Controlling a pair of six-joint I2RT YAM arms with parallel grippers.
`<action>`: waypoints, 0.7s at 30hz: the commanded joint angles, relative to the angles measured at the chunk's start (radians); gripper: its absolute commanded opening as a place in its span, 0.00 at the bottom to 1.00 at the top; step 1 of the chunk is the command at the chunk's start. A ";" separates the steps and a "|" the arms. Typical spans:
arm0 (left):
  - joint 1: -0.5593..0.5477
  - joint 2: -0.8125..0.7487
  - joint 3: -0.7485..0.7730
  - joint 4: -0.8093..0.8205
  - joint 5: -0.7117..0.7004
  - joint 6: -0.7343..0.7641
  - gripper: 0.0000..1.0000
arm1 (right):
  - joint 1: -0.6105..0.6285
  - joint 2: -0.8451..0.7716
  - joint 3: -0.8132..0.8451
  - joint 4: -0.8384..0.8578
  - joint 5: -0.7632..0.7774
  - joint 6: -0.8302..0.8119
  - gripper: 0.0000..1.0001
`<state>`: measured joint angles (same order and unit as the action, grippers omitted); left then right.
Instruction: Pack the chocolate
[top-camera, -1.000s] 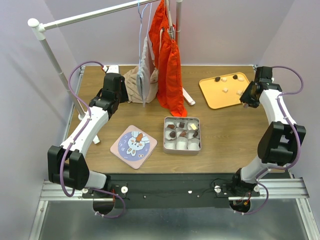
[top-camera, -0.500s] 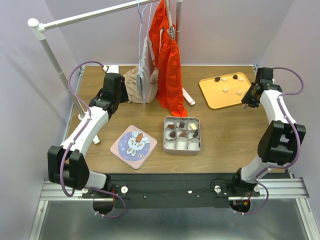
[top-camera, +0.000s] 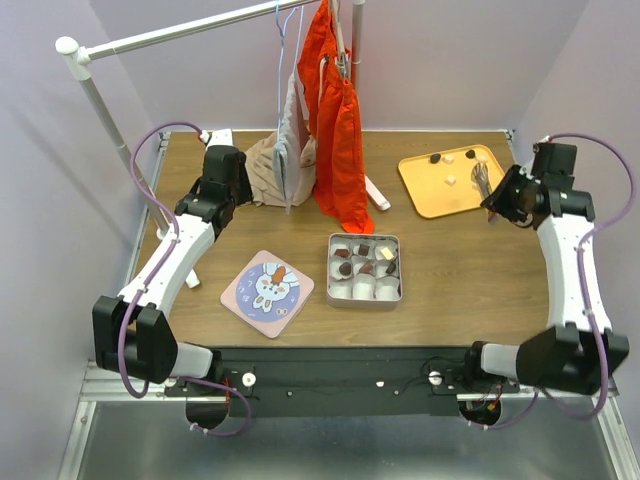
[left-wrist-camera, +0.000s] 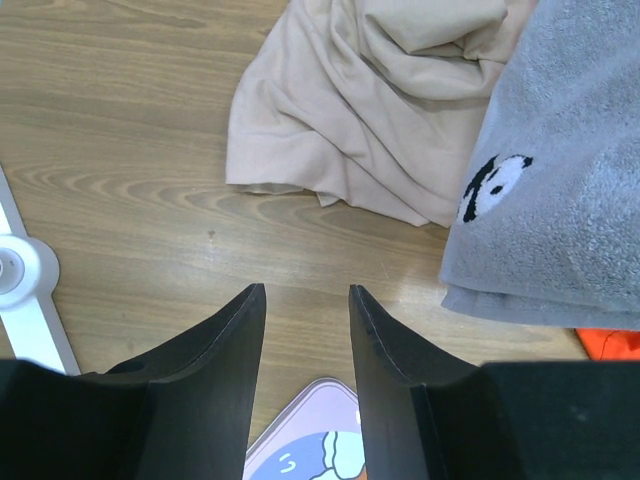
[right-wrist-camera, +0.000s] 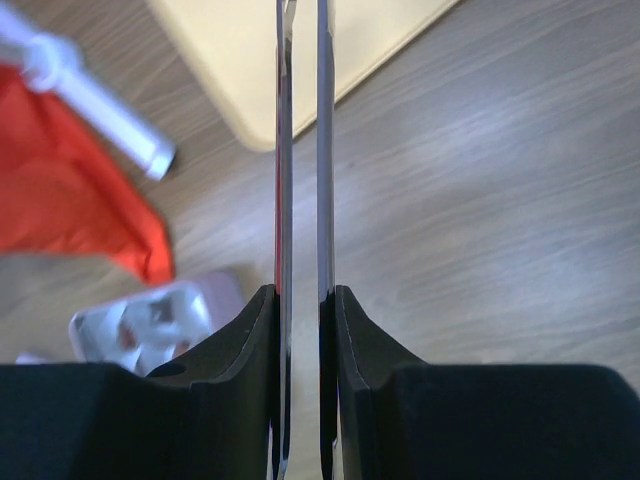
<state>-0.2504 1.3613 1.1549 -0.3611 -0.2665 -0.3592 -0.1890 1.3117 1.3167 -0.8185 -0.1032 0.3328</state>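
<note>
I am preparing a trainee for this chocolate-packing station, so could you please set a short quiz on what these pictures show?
1. Fill the gap: the right gripper is shut on a pair of thin metal ____.
2. Pick one: relative to the square metal tin of white paper cups, the pink square lid with a rabbit picture lies A) on top of it, B) flat on the wooden table, left of it in the top view, C) leaning against it.
3. True or false: small dark and cream chocolates lie on the flat orange tray.
Key: 1 tweezers; 2 B; 3 true.
</note>
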 joint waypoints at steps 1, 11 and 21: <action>0.007 -0.013 0.017 0.002 -0.039 0.003 0.48 | 0.045 -0.120 -0.040 -0.180 -0.237 -0.003 0.15; 0.008 0.024 0.065 -0.009 -0.071 0.006 0.48 | 0.423 -0.224 -0.056 -0.248 -0.268 0.157 0.15; 0.010 0.016 0.066 -0.018 -0.092 -0.007 0.48 | 0.485 -0.278 -0.126 -0.395 -0.354 0.123 0.15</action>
<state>-0.2485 1.3804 1.1893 -0.3691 -0.3195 -0.3595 0.2768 1.0763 1.2243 -1.1179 -0.3973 0.4633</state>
